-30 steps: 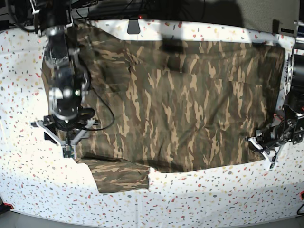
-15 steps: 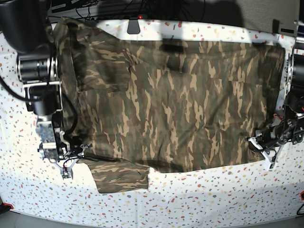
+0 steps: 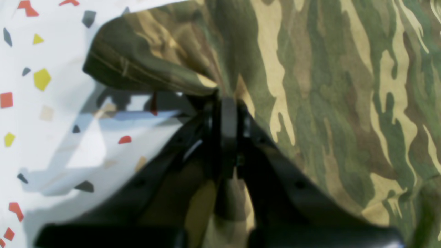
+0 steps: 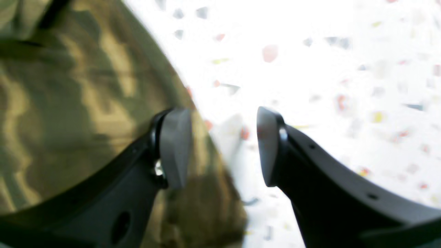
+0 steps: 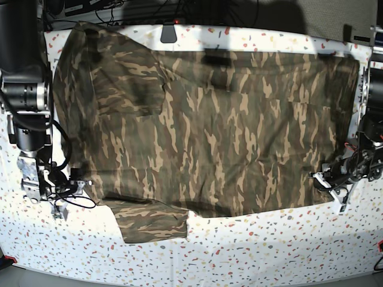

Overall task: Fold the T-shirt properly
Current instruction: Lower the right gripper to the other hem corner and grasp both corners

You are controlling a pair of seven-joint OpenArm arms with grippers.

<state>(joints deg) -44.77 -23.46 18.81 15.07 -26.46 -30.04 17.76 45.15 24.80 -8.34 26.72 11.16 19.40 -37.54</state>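
Cloth of the T-shirt is pinched in the left hand; the right hand gapes wide just beside its edge.

The T-shirt is a large camouflage garment in olive, brown and tan streaks, spread mostly flat across the speckled white table. One short sleeve juts out at its near edge. Its near right corner is bunched and lifted slightly off the surface.
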